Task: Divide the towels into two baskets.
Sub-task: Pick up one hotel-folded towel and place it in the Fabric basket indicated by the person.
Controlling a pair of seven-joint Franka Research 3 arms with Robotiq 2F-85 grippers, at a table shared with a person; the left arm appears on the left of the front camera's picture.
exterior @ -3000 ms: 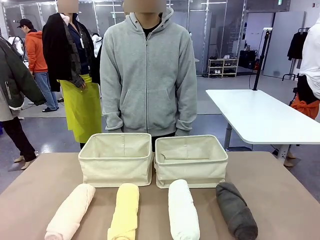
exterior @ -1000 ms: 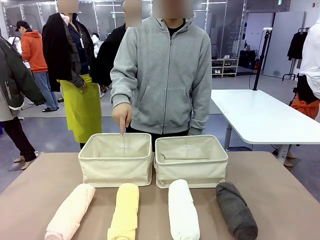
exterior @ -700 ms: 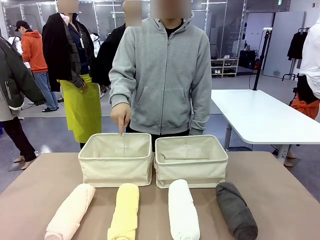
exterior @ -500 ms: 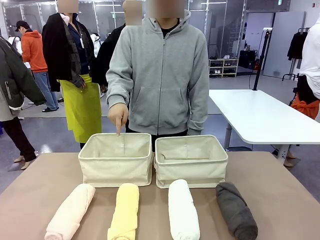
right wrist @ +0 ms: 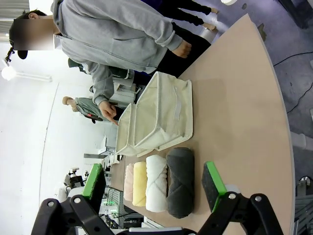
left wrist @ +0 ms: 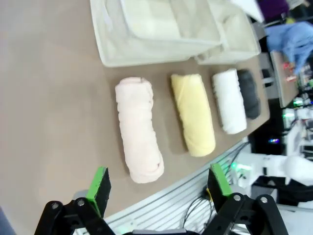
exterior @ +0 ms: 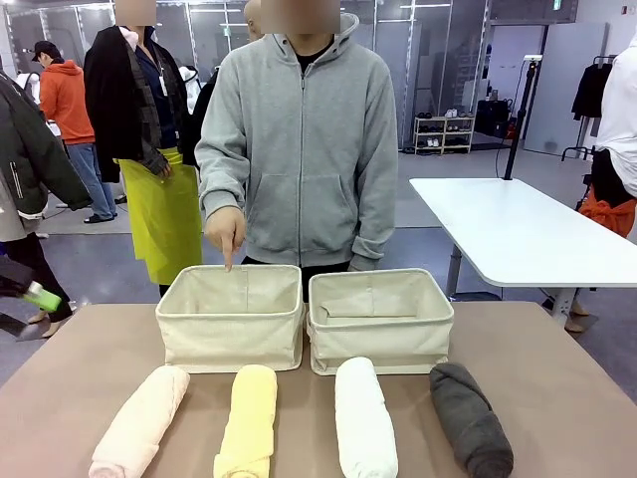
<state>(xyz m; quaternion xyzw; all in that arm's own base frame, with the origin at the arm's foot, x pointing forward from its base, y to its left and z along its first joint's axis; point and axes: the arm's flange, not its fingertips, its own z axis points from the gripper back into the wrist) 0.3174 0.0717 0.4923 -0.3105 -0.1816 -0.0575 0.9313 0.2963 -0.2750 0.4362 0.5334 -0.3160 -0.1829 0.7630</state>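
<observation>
Four rolled towels, pale pink (exterior: 141, 423), yellow (exterior: 249, 420), white (exterior: 364, 416) and dark grey (exterior: 470, 418) from left to right, line the near side of the table (exterior: 557, 378). Both baskets sit just beyond them: the left basket (exterior: 231, 339), where a person's hand (exterior: 225, 229) points down, and the right basket (exterior: 380, 344). The left gripper (left wrist: 159, 182) and right gripper (right wrist: 153, 178) hang with jaws apart, holding nothing.

Four rolled towels (exterior: 363, 418), two cream baskets (exterior: 231, 344), one table (exterior: 557, 398).
</observation>
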